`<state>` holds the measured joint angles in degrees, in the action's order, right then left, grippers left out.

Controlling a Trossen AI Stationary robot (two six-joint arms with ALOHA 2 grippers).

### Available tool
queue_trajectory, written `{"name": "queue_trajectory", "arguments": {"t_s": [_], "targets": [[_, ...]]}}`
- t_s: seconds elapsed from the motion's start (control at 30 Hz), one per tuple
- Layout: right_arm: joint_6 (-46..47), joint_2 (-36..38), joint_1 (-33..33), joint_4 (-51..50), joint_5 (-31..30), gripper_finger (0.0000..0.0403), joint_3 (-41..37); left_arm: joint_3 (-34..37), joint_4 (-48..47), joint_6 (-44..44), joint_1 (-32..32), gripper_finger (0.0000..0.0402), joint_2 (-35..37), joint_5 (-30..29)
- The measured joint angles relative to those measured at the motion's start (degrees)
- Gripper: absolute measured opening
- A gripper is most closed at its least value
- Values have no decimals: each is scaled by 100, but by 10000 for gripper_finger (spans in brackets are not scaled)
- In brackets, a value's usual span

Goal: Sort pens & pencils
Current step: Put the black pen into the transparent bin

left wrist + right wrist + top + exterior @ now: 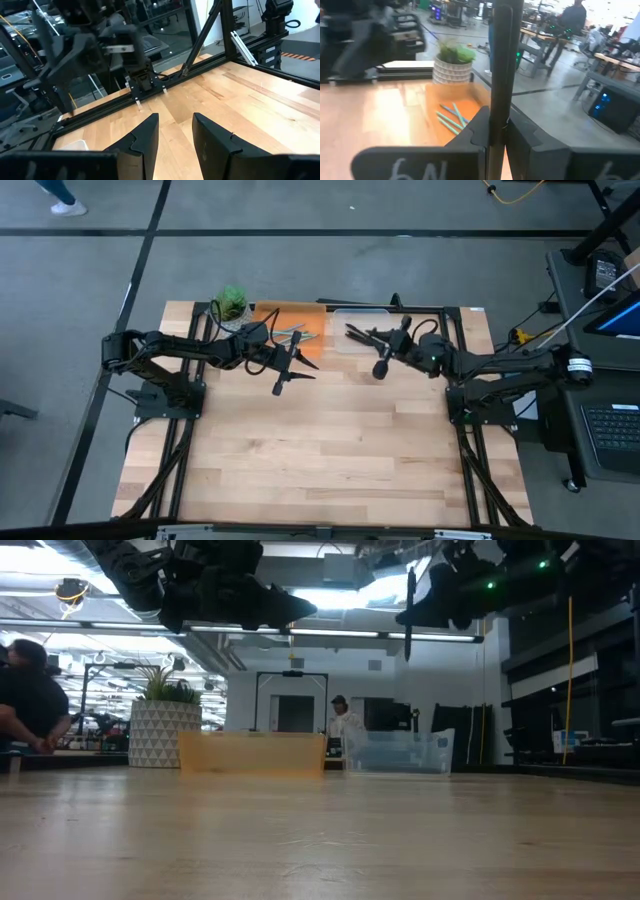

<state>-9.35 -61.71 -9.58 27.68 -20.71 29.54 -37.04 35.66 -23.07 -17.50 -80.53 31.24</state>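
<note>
- The right gripper (pixel 492 131) is closed on a dark pen (pixel 500 60). The pen is thin, straight and smooth, and it stands upright between the two fingers, so it hangs nearly vertical in the low view (pixel 410 600).
- In the high view this gripper (pixel 383 366) is in the air over the clear bin (pixel 360 340). I judge that the dark pen is carried toward this bin.
- The left gripper (pixel 175 135) holds nothing; its two dark, wedge-shaped fingers stand apart over bare wood. In the high view it (pixel 283 380) hovers near the orange tray (pixel 310 350).
- The orange tray is flat with low walls, and light blue-grey pencils (pixel 451 117) lie in it, a few crossing each other.
- So the sorting seems to go by colour: light sticks in the orange tray, the dark pen into the clear bin.
- Left of the tray stands a plant pot (pixel 452 70) with a patterned white surface.
- The table (pixel 330 460) is of pale wooden planks.
</note>
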Motion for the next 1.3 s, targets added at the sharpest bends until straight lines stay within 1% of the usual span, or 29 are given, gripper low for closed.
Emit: {"name": "queue_trajectory", "arguments": {"t_s": [0.17,0.53,0.67,0.77,0.83,0.97,1.13,1.3], "targets": [[29,-47,-470,-9,277,38,-2,0,-2,0,2,112,0,0],[174,-494,-1321,164,300,38,-2,0,-10,0,2,112,0,0],[307,-644,-1564,177,654,38,-2,0,-15,0,2,112,0,0],[311,-718,-1649,163,757,38,-2,-2,-18,0,2,112,0,0],[309,-723,-1692,87,934,38,-2,-2,-32,0,2,112,0,0],[311,-723,-1773,-330,1008,38,13,-2,-56,0,0,112,0,-2],[431,-726,-1908,-1488,1107,38,341,-2,-55,-2,0,112,0,-2],[418,-726,-2010,-2527,1156,38,848,-2,-57,-2,0,112,0,-2]]}}
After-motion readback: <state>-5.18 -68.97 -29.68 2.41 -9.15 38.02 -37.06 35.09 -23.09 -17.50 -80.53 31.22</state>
